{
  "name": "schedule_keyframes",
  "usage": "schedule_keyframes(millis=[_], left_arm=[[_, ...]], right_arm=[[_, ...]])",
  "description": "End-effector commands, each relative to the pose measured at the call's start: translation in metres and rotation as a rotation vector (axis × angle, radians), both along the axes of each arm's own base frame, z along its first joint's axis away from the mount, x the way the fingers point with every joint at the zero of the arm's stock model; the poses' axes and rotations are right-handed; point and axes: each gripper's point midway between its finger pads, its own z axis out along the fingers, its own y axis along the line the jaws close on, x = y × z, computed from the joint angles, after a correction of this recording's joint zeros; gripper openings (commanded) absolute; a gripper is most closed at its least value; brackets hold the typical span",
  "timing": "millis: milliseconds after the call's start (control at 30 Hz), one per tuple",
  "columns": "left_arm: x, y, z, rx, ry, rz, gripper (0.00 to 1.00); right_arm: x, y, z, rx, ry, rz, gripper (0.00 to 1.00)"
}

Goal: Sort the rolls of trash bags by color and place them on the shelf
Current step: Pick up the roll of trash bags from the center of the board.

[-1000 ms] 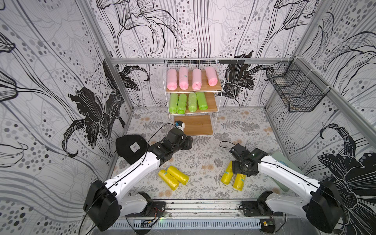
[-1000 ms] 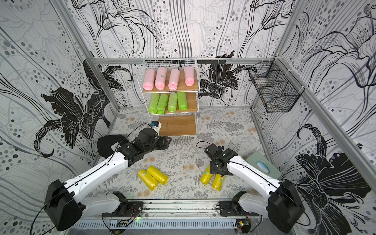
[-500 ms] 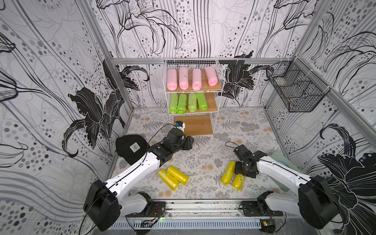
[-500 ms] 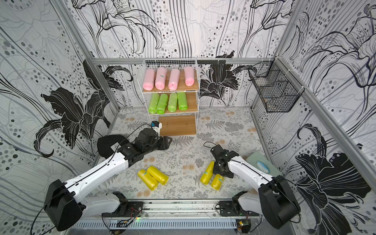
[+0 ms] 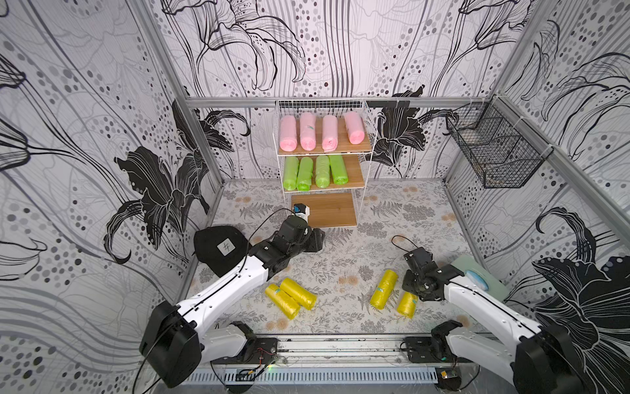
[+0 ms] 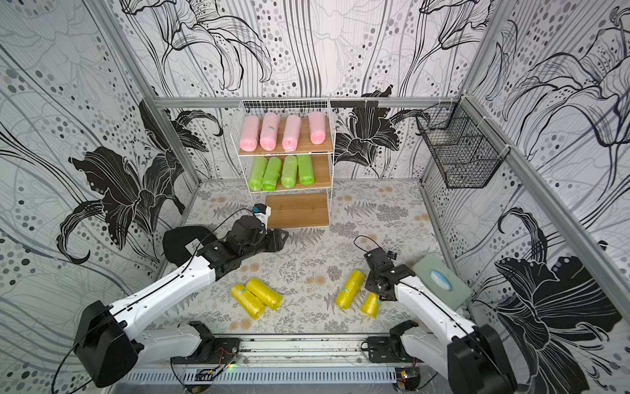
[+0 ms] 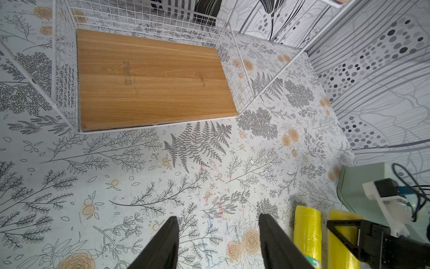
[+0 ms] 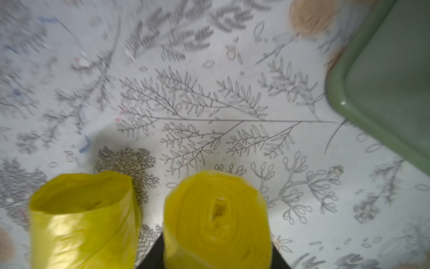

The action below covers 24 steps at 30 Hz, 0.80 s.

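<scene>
The shelf point(image 5: 367, 136) stands at the back wall. Several pink rolls point(image 5: 308, 131) lie on its top board and several light green rolls point(image 5: 305, 172) on the middle board. The bottom board point(image 7: 151, 79) is bare. Two yellow rolls point(image 5: 289, 296) lie side by side at the front left of the floor. At the front right, my right gripper point(image 8: 216, 244) is shut on a yellow roll point(image 8: 216, 216), with a black finger against each side. Another yellow roll point(image 8: 83, 219) lies just beside it. My left gripper point(image 7: 218, 216) hangs open and empty over the floor before the bottom board.
A black wire basket point(image 5: 494, 150) hangs on the right wall. A pale green tray point(image 8: 384, 81) sits on the floor close to the right arm. A black pad point(image 5: 221, 247) leans at the left wall, behind the left arm.
My right gripper's jaws have closed from wide apart onto the right-hand yellow roll. The left arm has stayed where it was.
</scene>
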Motion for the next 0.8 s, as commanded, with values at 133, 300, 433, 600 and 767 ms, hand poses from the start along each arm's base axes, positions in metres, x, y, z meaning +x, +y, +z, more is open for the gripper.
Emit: schedule_keyframes(millis=[133, 300, 433, 600, 767], left_arm=[[0.009, -0.007, 0.015, -0.124, -0.052, 0.028, 0.58], [0.009, -0.023, 0.028, -0.316, -0.056, 0.014, 0.59], [0.004, -0.036, 0.038, -0.513, -0.044, 0.003, 0.62], [0.003, -0.039, 0.037, -0.672, -0.042, 0.029, 0.65], [0.007, -0.055, 0.026, -0.793, 0.013, 0.019, 0.68]], right_arm=[[0.046, -0.007, 0.102, -0.016, -0.327, -0.047, 0.4], [0.076, 0.031, 0.16, 0.256, -0.515, -0.05, 0.38], [0.094, 0.06, 0.186, 0.497, -0.621, -0.101, 0.38], [0.11, 0.098, 0.192, 0.621, -0.685, -0.121, 0.37], [0.126, 0.135, 0.185, 0.716, -0.689, -0.147, 0.37]])
